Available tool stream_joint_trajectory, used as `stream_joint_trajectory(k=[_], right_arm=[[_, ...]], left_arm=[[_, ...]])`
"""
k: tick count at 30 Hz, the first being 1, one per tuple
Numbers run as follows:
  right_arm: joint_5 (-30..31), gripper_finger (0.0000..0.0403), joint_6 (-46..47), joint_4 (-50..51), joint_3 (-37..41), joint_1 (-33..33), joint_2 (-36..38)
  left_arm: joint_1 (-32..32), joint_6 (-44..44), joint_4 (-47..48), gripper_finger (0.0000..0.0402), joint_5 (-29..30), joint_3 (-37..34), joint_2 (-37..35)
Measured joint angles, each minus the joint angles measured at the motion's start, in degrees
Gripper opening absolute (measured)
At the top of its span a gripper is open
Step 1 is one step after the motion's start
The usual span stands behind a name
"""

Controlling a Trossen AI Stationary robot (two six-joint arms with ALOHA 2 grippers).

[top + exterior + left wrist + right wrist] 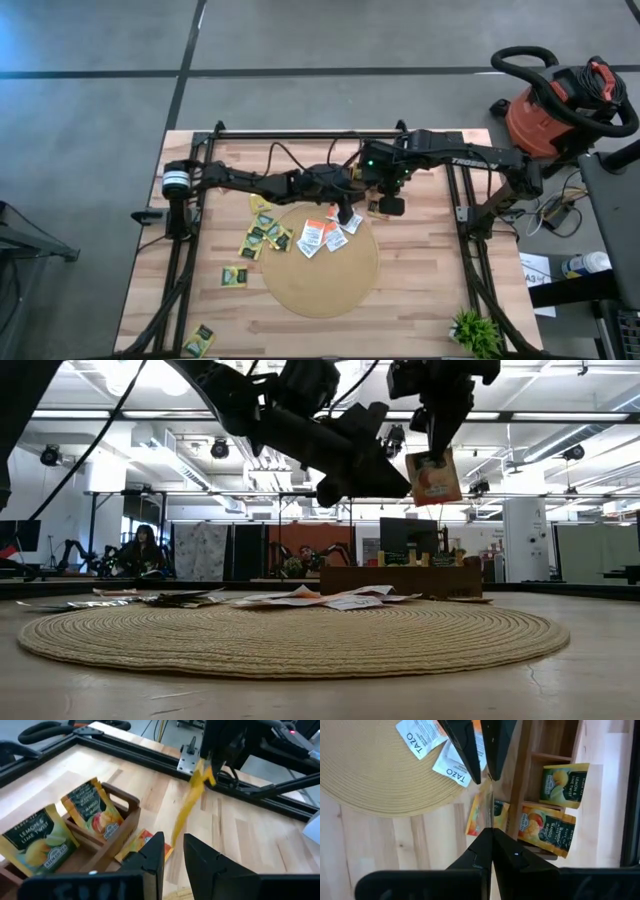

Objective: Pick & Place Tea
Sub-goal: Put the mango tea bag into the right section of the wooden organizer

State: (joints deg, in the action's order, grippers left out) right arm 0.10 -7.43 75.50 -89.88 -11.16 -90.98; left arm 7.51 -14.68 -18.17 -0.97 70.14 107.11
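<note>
the round mat (300, 638) fills the foreground of the low view, with loose tea sachets (330, 598) heaped on its far side, too flat to tell apart. above it the right gripper (432, 448) hangs clear of the table, pinched tight on one orange sachet (434, 477) that dangles upright. the left gripper (172, 851) hovers beside it, jaws narrowly parted around nothing. the wooden box (107, 827) holds lemon and mango sachets upright; both arms hide most of it from above.
</note>
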Motion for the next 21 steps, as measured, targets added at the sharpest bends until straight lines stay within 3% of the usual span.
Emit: stream_joint_trajectory(k=[5, 13, 21], right_arm=[[2.7, 0.0008, 0.0, -1.1, 2.5, -1.2, 0.0], [2.9, 0.0008, 0.0, -8.7, 9.9, -8.5, 0.2], [2.9, 0.0008, -1.6, -13.5, 17.1, -12.7, 0.2]], left_arm=[[-0.1, 0.0, 1.9, 0.0067, 0.8, 0.0, -0.9], [-0.6, 0.3, 12.4, 0.0067, 1.3, -0.1, -6.4], [-0.9, 2.8, 18.1, 0.0067, 6.2, -0.1, -10.1]])
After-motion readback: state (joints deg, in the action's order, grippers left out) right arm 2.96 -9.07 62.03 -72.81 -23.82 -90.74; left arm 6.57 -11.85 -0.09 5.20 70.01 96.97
